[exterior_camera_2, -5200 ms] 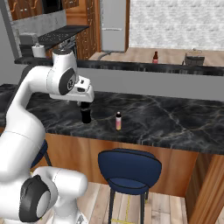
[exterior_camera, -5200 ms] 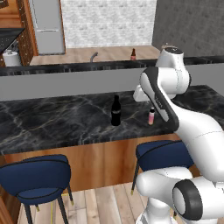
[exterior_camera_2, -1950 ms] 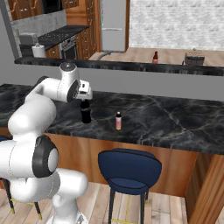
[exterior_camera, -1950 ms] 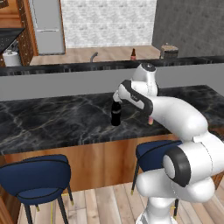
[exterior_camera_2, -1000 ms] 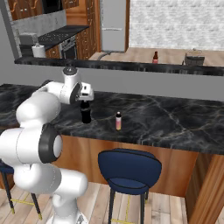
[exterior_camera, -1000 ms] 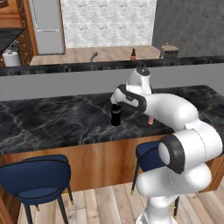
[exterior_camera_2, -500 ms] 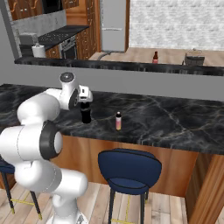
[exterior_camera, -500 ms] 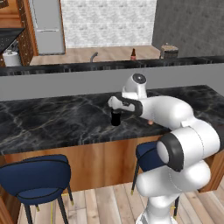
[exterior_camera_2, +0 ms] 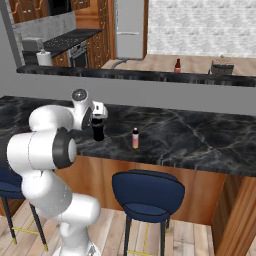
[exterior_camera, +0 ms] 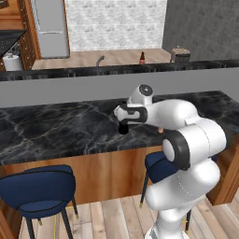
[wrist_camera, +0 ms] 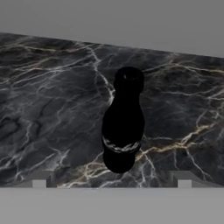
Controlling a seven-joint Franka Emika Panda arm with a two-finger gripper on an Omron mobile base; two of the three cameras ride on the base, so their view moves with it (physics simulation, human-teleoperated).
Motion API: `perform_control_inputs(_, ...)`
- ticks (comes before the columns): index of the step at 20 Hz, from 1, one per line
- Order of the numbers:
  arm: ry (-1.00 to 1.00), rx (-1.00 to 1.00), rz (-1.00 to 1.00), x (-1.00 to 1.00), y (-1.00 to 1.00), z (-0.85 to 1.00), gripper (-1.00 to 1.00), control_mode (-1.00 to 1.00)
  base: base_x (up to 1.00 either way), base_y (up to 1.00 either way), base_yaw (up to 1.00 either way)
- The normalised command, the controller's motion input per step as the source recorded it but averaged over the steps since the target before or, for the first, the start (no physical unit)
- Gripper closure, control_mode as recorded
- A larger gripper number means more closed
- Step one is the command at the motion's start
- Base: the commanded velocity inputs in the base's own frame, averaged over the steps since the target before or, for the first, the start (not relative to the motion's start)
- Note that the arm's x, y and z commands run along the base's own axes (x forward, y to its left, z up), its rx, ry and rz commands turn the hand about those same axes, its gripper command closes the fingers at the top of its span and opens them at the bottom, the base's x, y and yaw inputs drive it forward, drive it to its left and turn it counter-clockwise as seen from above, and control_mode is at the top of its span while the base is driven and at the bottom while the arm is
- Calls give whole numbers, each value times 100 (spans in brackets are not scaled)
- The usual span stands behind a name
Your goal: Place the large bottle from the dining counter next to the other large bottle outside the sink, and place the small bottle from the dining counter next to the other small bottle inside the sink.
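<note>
Black bottle [wrist_camera: 123,127] stood upright on the marble counter [exterior_camera: 56,128] near its front edge, gripper [wrist_camera: 111,183] spread wide short of it, small pink bottle [exterior_camera_2: 135,138] set just beside.

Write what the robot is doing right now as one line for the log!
step: reach for black bottle | fingers: open, short of bottle, not gripping | bottle: upright on dining counter | small pink bottle: untouched

Black bottle [exterior_camera: 123,127] top visible in hand view; far bottle [exterior_camera_2: 177,65] label unreadable.
</note>
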Motion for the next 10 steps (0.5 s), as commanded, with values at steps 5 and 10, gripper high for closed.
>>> perform_control_inputs(5, -3, 0, 0, 31, 0, -9, -100, -100, 0, 0, 0)
perform_control_inputs(10, -2, 0, 0, 31, 0, -7, -100, -100, 0, 0, 0)
